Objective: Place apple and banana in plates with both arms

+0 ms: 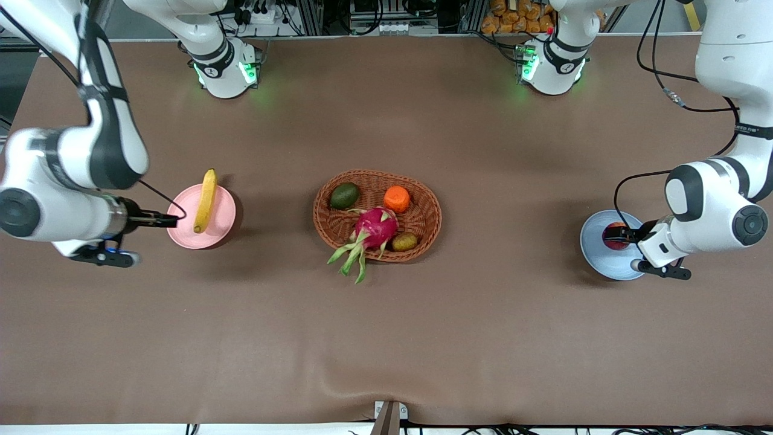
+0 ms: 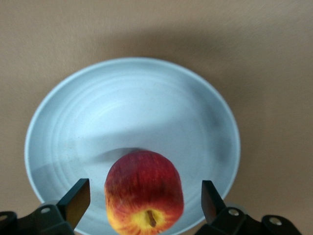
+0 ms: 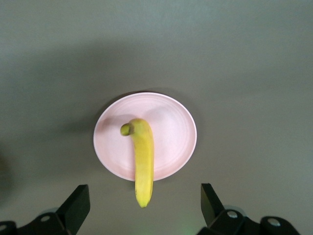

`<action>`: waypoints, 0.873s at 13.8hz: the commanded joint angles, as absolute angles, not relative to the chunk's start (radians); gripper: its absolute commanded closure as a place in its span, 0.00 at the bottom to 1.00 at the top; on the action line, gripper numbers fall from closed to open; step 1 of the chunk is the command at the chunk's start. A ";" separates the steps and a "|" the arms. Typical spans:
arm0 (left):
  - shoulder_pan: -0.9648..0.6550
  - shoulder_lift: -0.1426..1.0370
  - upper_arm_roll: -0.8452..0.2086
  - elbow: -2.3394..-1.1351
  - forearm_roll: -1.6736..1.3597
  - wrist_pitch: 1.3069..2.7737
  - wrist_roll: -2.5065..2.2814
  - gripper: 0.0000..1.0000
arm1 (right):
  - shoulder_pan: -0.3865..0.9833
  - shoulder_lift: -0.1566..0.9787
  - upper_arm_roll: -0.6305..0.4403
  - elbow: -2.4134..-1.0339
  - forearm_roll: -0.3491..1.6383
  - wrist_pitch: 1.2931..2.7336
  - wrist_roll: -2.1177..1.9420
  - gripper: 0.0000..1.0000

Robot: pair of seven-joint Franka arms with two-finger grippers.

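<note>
1. Two plates: pink plate toward the right arm's end, blue plate toward the left arm's.
2. One yellow banana lies across the pink plate, one end overhanging its rim; one red-yellow apple sits in the blue plate.
3. Left gripper over the apple and right gripper above the banana are both spread, released.

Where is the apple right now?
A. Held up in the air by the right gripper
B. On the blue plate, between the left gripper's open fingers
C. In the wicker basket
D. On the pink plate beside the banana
B: the left wrist view shows the apple resting on the blue plate, with the open left gripper astride it and not touching.
</note>
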State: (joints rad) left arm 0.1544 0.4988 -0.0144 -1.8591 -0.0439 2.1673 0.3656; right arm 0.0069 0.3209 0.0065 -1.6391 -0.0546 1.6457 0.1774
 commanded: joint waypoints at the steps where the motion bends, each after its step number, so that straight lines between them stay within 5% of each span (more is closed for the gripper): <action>1: 0.155 0.413 -0.057 -1.836 -0.063 2.085 0.359 0.00 | 0.002 0.330 0.018 -1.487 -0.031 1.524 0.187 0.00; 9: 0.146 0.400 -0.101 -1.668 -0.061 1.903 0.307 0.00 | 0.003 0.112 0.021 -1.439 -0.031 1.511 0.170 0.00; 12: 0.143 0.371 -0.136 -1.612 -0.054 1.809 0.210 0.00 | 0.003 -0.044 0.021 -1.563 -0.029 1.564 0.172 0.00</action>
